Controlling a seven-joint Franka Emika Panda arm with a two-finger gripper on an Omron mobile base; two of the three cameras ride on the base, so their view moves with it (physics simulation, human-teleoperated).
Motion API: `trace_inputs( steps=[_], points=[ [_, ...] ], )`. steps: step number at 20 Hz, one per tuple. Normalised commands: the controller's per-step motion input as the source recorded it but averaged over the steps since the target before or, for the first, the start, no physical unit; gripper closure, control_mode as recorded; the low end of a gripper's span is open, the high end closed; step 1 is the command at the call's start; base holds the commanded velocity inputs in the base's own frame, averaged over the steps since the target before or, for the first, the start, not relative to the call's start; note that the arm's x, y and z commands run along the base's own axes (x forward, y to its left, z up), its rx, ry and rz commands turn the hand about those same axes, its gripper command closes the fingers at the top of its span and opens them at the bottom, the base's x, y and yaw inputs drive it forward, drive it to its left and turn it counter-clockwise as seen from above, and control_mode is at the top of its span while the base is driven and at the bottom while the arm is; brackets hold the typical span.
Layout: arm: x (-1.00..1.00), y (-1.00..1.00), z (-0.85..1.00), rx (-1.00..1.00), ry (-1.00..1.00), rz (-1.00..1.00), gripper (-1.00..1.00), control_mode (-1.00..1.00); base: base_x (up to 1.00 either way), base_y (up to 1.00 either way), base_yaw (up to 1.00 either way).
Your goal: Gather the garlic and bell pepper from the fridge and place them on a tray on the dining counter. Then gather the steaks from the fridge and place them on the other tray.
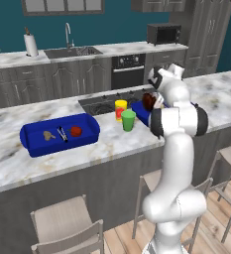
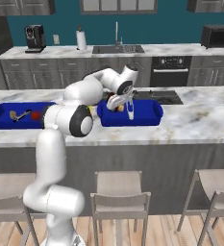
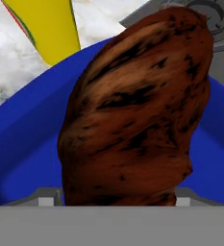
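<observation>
The dark brown steak (image 3: 137,110) is seen close up in the hand view, standing on end over the inside of a blue tray (image 3: 31,144), and it is gripped by the pincer (image 1: 154,101), whose jaws are closed on it. In the left base view the same steak (image 1: 148,101) is seen as a dark lump at the wrist, above the near end of that tray (image 1: 139,113).

Two blue trays are carried by the marble worktop (image 1: 47,158) of the dining counter. In the left tray (image 1: 60,133) the tan garlic (image 1: 49,135) is placed at one end and the red bell pepper (image 1: 76,131) at the other, apart, with a dark slim utensil (image 1: 62,134) lying between them. The right tray (image 2: 130,114) is seen from the right base view just below the pincer (image 2: 120,102); its contents are largely hidden by the arm and the tray wall, and whether the raw steak lies in it cannot be told.

Between the trays a yellow cup (image 1: 120,109) and a green cup (image 1: 128,120) are stood upright, close together. A pair of silver tongs (image 2: 130,110) appears in front of the right tray's interior, though its outline is faint. The pincer's fingertips are covered by the steak in the hand view. A cooktop (image 1: 104,103) set in the worktop is partly cut off behind the cups.
</observation>
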Motion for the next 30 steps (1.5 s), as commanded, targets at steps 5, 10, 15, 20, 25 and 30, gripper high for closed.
trace_inputs(
  steps=[5, 10, 15, 20, 25, 30],
  points=[
    [0.30, 0.00, -0.23, 0.00, 0.01, 0.02, -1.00, -1.00, 0.00, 0.00, 0.00],
    [-0.12, 0.00, -0.13, 0.00, 0.00, 0.01, -1.00, -1.00, 0.00, 0.00, 0.00],
    [-0.75, 0.00, 0.00, 0.00, -0.02, 0.00, -1.00, -1.00, 0.00, 0.00, 0.00],
    [-0.73, 0.01, 0.17, -0.02, -0.06, 0.00, -1.00, -1.00, 0.00, 0.00, 0.00],
    [-0.89, 0.00, 0.90, -0.05, -0.33, 0.00, -1.00, -1.00, 0.00, 0.00, 0.00],
    [-1.00, 0.08, 0.35, -0.13, -0.62, 0.00, -1.00, -1.00, 0.00, 0.00, 0.00]
  ],
)
